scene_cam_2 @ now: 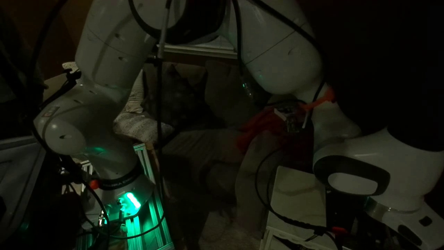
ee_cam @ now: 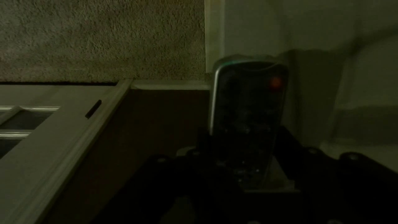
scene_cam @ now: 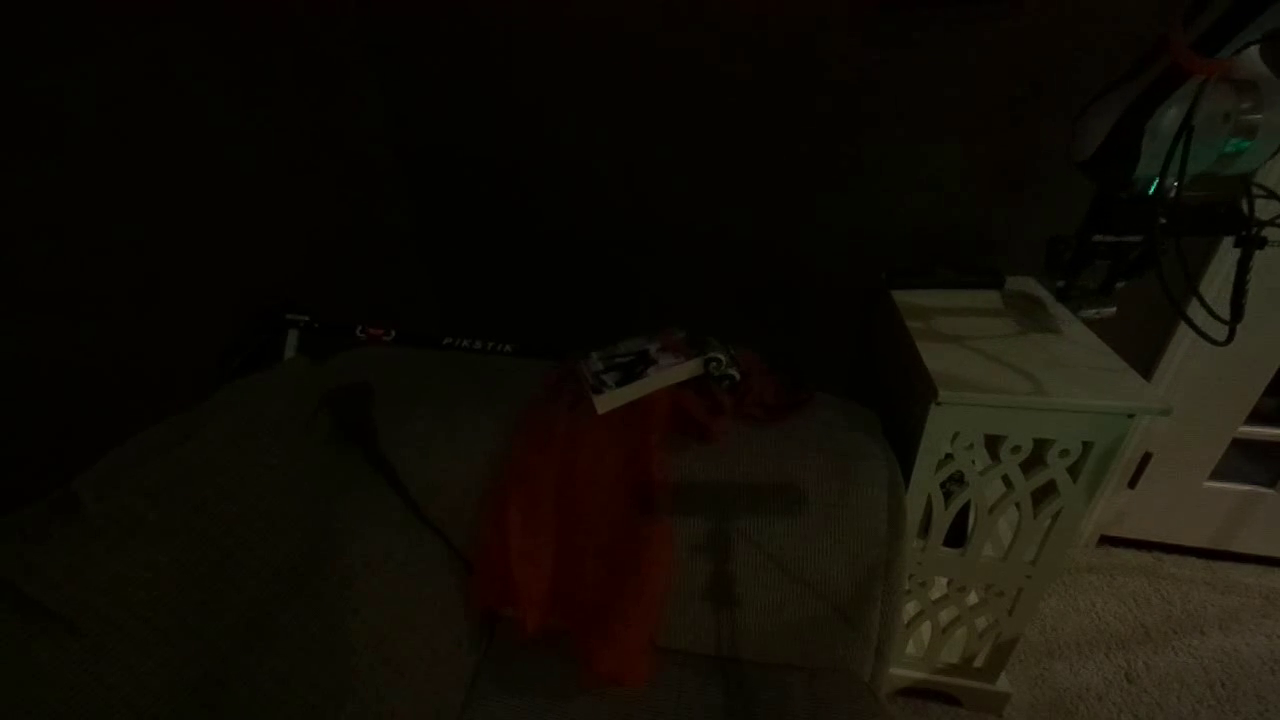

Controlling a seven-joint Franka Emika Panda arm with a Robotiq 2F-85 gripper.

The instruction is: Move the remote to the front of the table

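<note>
Expect light, stiff, slightly slippery handling from the silver-rimmed black plastic remote (ee_cam: 248, 102); grip by the long sides. Note the black two-jawed tool (ee_cam: 243, 138), apparently clamped around the remote, parted to that width. Rightward in the wrist view, see the white boxy table (ee_cam: 370, 74), overlapped at its left edge by the remote; above or beside, cannot tell.

- A home, seemingly a living room (a very dim one)
- A couch (scene_cam: 800, 585) with cushions (scene_cam_2: 140, 128) and a draped red cloth (scene_cam: 590, 540)
- A white side table (scene_cam: 1060, 375) with a lattice panel, beside the couch
- Textured carpet (scene_cam: 1160, 640) near the side table
</note>
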